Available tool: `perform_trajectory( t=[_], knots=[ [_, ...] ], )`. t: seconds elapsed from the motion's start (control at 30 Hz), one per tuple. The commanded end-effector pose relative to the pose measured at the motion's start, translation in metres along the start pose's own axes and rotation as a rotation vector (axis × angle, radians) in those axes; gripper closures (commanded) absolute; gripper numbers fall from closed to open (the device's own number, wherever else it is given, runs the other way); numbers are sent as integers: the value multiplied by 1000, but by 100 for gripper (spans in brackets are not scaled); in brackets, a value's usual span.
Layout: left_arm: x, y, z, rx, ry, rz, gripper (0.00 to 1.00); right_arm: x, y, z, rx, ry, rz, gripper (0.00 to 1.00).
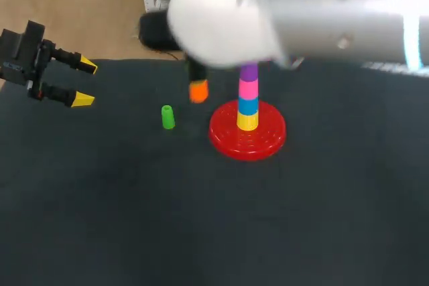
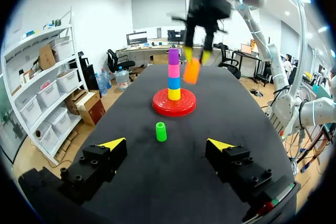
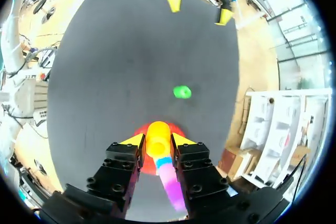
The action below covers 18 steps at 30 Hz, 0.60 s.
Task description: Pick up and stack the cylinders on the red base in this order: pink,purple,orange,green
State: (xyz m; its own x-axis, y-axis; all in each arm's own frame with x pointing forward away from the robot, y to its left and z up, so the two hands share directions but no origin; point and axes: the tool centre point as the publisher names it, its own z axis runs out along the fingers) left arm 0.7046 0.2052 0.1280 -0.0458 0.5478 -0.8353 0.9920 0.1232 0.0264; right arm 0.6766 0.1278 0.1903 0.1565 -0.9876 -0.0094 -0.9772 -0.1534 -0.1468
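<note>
The red base [image 1: 231, 140] carries a stack of yellow, blue, pink [image 1: 248, 89] and purple [image 1: 249, 72] cylinders. My right gripper [image 2: 196, 55] is shut on the orange cylinder [image 2: 192, 70], which hangs in the air, slightly tilted, beside the stack and higher than its top. In the right wrist view the orange cylinder [image 3: 157, 139] sits between the yellow tips, above the base [image 3: 180, 128]. The green cylinder [image 1: 167, 116] stands on the table left of the base, also seen ahead of my left gripper [image 2: 167, 144]. That gripper [image 1: 85, 83] is open and empty at the far left.
A dark cloth covers the table [image 1: 201, 219]. My right arm's large silver link [image 1: 301, 11] crosses the back of the head view and hides the right gripper's upper part. Bare cloth lies in front of the base and the green cylinder.
</note>
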Motion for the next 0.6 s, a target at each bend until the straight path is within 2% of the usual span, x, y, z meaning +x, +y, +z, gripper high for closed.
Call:
perform_trajectory(
  t=[0.03, 0.17, 0.37, 0.6],
  knots=[
    [1, -1, 0, -2, -2, 2, 0, 44, -12, -55, -36, 8, 26, 100],
    [1, -1, 0, -2, -2, 2, 0, 67, -27, -64, -57, 11, 53, 100],
    [1, -1, 0, -2, -2, 2, 0, 70, -42, -61, -91, 27, 41, 100],
    [1, -1, 0, -2, -2, 2, 0, 81, -42, -46, -114, 22, 75, 100]
  ],
)
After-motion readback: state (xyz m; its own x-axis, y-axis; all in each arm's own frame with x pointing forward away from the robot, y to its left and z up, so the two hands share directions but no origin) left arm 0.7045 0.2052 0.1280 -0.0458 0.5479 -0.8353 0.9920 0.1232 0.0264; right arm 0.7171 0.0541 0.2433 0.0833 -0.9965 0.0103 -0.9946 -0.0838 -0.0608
